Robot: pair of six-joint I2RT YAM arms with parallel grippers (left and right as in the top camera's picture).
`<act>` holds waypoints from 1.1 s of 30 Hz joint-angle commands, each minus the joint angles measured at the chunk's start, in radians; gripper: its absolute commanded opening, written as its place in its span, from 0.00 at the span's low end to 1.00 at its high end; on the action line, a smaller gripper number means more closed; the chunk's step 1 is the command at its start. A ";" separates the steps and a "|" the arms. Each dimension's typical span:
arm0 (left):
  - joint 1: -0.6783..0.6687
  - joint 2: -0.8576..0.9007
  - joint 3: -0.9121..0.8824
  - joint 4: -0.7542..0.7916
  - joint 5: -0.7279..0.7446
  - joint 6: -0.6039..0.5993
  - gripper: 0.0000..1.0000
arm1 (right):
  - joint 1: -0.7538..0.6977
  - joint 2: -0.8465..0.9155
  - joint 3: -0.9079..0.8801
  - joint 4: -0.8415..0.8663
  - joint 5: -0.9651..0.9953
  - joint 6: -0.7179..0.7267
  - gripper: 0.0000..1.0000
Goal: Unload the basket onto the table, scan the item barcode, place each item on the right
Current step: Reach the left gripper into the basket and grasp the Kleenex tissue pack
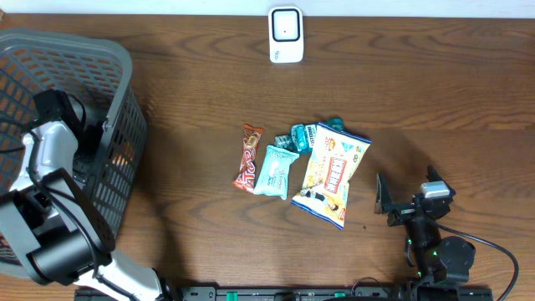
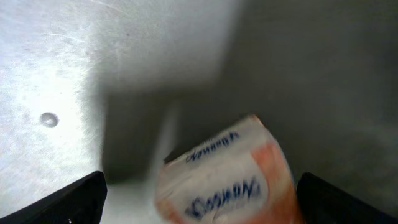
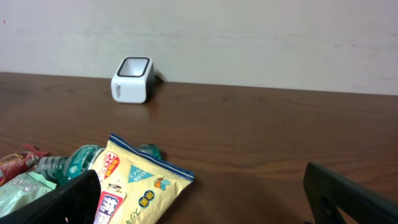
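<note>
The right gripper [image 3: 200,186] is held spread wide and empty near the table's [image 1: 184,209] front edge. The left gripper [image 2: 200,186] is likewise spread inside the grey basket [image 1: 125,109], above a blurred tissue pack [image 2: 224,174] that is not pinched. At mid-table a yellow snack bag [image 1: 330,171] is seen beside smaller packets [image 1: 274,171]. The white barcode scanner [image 1: 286,35] stands farthest.
</note>
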 commanded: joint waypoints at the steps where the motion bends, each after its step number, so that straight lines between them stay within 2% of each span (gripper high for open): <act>1: 0.001 0.045 0.000 0.007 0.005 -0.018 0.98 | -0.003 -0.002 -0.001 -0.004 -0.003 -0.015 0.99; 4: -0.004 0.067 -0.001 -0.002 0.005 -0.014 0.98 | -0.003 -0.002 -0.001 -0.004 -0.003 -0.015 0.99; 5: -0.006 0.072 -0.002 -0.010 0.004 -0.014 0.95 | -0.003 -0.002 -0.001 -0.004 -0.003 -0.015 0.99; 6: -0.008 0.072 -0.002 -0.018 0.004 -0.014 0.88 | -0.003 -0.002 -0.001 -0.004 -0.003 -0.015 0.99; 7: -0.009 0.072 -0.002 -0.022 0.005 -0.014 0.74 | -0.003 -0.002 -0.001 -0.004 -0.003 -0.015 0.99; 11: -0.007 0.071 -0.001 -0.031 0.004 -0.010 0.37 | -0.003 -0.002 -0.001 -0.004 -0.003 -0.015 0.99; 13: -0.007 0.069 -0.001 -0.034 0.004 -0.009 0.31 | -0.003 -0.002 -0.001 -0.004 -0.003 -0.015 0.99; 18: 0.002 0.029 0.025 -0.051 0.004 -0.006 0.27 | -0.003 -0.002 -0.001 -0.004 -0.003 -0.015 0.99; 21: 0.029 -0.056 0.057 -0.074 0.004 0.009 0.26 | -0.003 -0.002 -0.001 -0.004 -0.003 -0.015 0.99; 29: 0.123 -0.437 0.089 -0.101 0.004 0.007 0.26 | -0.003 -0.002 -0.001 -0.004 -0.003 -0.015 0.99; 33: 0.125 -0.669 0.089 -0.097 0.056 -0.055 0.26 | -0.003 -0.002 -0.001 -0.004 -0.003 -0.015 0.99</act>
